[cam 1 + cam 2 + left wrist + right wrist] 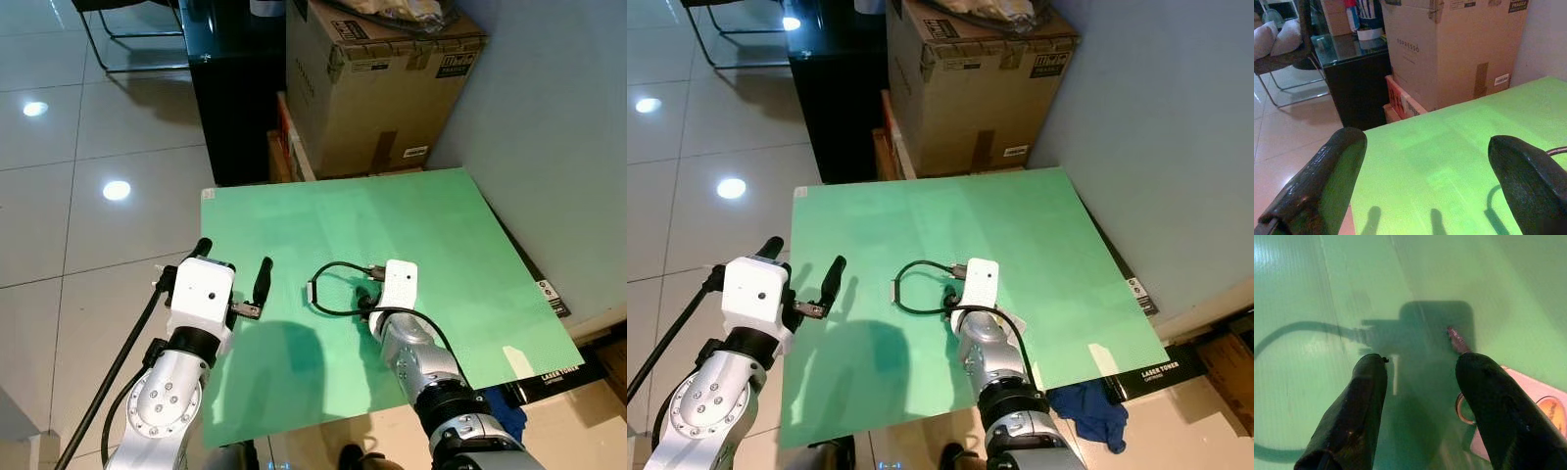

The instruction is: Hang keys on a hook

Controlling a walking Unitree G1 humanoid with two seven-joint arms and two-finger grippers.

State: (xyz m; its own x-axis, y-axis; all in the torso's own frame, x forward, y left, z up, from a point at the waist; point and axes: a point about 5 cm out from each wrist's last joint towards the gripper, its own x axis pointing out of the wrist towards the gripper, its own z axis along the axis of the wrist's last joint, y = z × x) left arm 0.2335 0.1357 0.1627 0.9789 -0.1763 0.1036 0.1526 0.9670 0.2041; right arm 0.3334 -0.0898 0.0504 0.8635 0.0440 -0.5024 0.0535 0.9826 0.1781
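Hovering: your right gripper (1418, 382) is hanging spread, empty, over keys (1462, 406) on mat (392, 215).
Idling: your left gripper (1425, 166) is gaping wide, empty.

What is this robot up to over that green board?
The robot's right hand hangs low over the green board, fingers open, just above a metal ring and a pale tag lying beside a looped black cord. It grips nothing yet. Its left hand is open over the board's near left edge, holding nothing.
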